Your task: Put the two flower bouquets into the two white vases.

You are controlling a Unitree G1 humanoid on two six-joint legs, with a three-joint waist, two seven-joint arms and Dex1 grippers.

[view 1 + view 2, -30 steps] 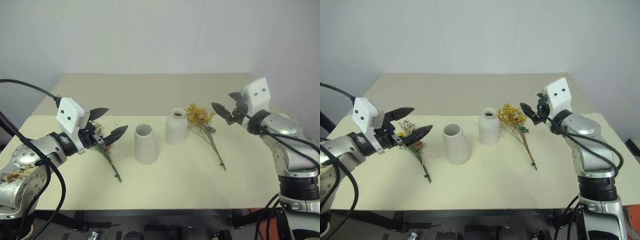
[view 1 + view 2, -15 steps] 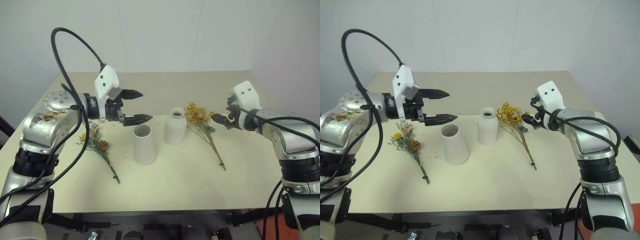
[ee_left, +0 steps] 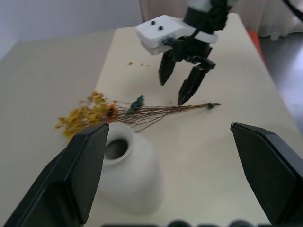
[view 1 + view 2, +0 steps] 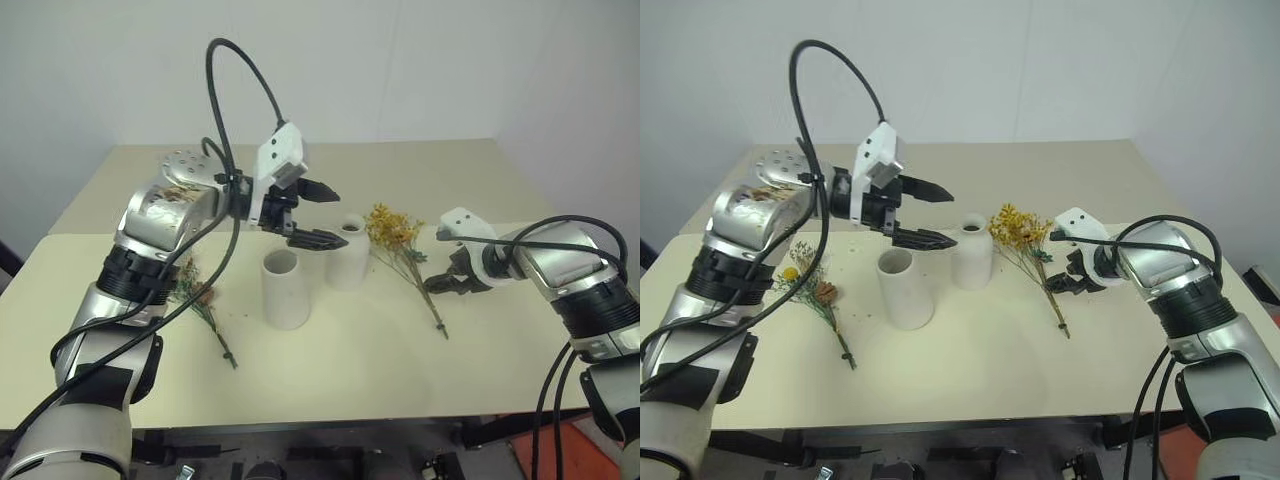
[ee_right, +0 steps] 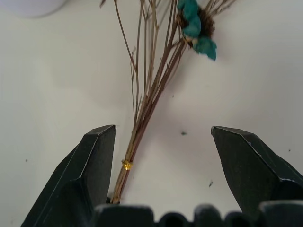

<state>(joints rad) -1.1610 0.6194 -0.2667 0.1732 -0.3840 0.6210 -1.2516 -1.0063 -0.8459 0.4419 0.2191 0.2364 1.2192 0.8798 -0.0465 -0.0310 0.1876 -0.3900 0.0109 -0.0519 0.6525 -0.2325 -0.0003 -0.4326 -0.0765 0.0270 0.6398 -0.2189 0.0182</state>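
Yellow spray (image 4: 395, 228) lies flat on table (image 4: 340, 370), tiny yellow-orange blossoms just beside bottle vase (image 4: 348, 252), thin brown stems w/ a teal bit trailing toward R gripper (image 4: 447, 282). R jaws wide apart, straddling the stems, holding nothing. Mixed bunch (image 4: 812, 290), yellow ball & brown cone, lies left of cylinder vase (image 4: 285, 288). L gripper (image 4: 317, 214) above the vases, jaws fully spread, empty.
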